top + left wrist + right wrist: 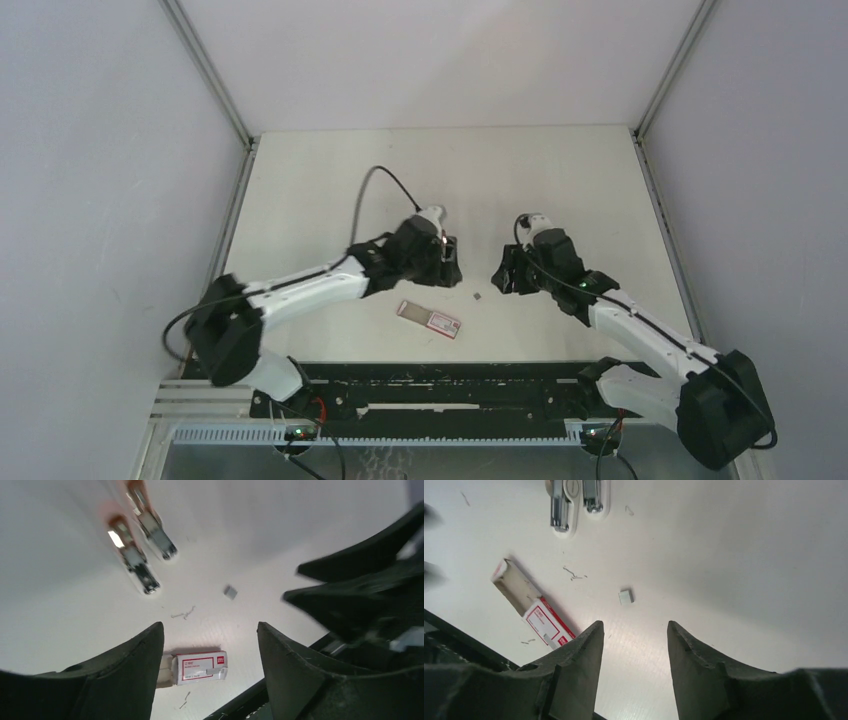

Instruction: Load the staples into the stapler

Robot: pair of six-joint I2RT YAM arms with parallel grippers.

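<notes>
Two white-and-metal staplers lie side by side on the white table; they also show in the right wrist view (pixel 574 502), and the left arm hides them from above. The staples' pack (pixel 428 318), a small red-and-white box (pixel 200 667) with its inner tray slid partly out (pixel 531 605), lies near the front edge. My left gripper (pixel 210 626) hovers open above the pack, holding nothing (pixel 450 265). My right gripper (pixel 635 623) is open and empty over bare table (pixel 500 275), to the right of the pack.
A small grey metal piece (pixel 230 591) (pixel 477 296) lies between the two grippers (pixel 626 597). Loose bent staples (pixel 574 574) are scattered near the pack. A black rail (pixel 440 385) runs along the near edge. White walls enclose the table.
</notes>
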